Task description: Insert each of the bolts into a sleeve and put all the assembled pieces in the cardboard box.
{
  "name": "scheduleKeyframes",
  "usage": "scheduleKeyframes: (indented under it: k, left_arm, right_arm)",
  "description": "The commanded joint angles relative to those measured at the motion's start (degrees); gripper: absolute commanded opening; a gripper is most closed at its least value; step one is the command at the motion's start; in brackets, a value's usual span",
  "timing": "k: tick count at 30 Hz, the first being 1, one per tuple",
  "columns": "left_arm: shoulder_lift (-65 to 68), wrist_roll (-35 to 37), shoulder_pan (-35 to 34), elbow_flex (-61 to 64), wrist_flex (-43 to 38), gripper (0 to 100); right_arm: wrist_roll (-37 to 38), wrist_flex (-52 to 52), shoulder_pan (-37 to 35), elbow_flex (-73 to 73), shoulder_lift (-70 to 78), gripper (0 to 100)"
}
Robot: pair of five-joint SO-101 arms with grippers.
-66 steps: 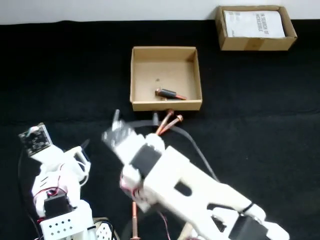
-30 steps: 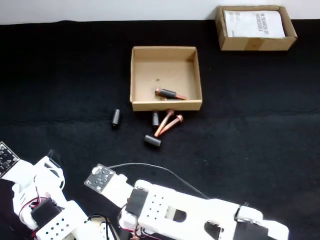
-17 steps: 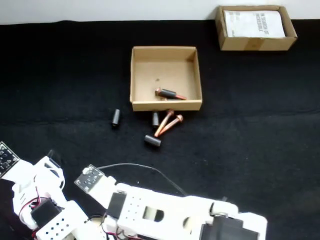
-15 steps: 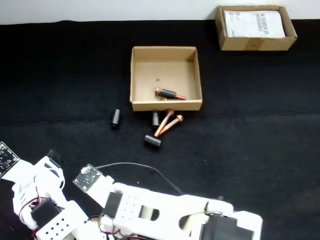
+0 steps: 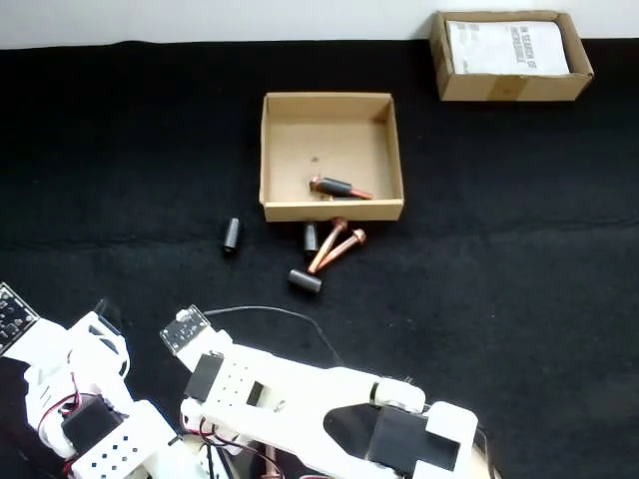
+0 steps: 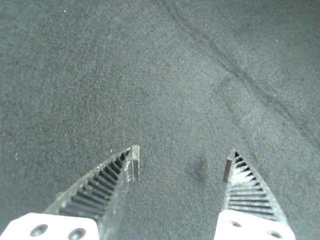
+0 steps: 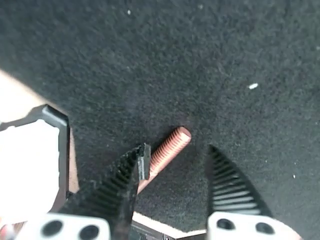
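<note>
The cardboard box (image 5: pixel 281 150) stands mid-table with one bolt-in-sleeve piece (image 5: pixel 337 188) inside. Two copper bolts (image 5: pixel 336 244) lie crossed just in front of it, among three loose black sleeves (image 5: pixel 232 235) (image 5: pixel 311 238) (image 5: pixel 305 280). My right gripper (image 7: pixel 175 155) is open low over the cloth, and another copper bolt (image 7: pixel 167 148) lies between its fingers, its threaded end pointing away from the wrist. My left gripper (image 6: pixel 182 162) is open over bare black cloth with nothing between its fingers. Both arms sit at the near edge, the left arm (image 5: pixel 70 394) beside the folded right arm (image 5: pixel 300 404).
A second cardboard box (image 5: pixel 509 88) holding a printed sheet stands at the far right corner. Black cloth (image 5: pixel 499 299) covers the table, with free room to the right. A white arm base (image 7: pixel 30 165) sits close to the right gripper.
The right arm has drawn back from the bolts by the box and folded down at the near edge. The left arm has also pulled back to the near left corner.
</note>
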Motion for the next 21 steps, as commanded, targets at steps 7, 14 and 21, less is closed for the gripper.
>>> scheduleKeyframes:
  k: [7,14,21]
  left_arm:
    - [0.0,-0.1,-0.1,1.0,-0.7,28]
    - [0.0,-0.1,-0.1,1.0,-0.7,28]
    - [0.0,-0.1,-0.1,1.0,-0.6,28]
  right_arm:
    - [-0.7,-0.5,-1.8,-2.1,0.4,0.6]
    - [-0.9,1.0,0.5,-2.2,0.3,0.9]
    - [0.3,4.1,9.1,-10.9,0.0,0.8]
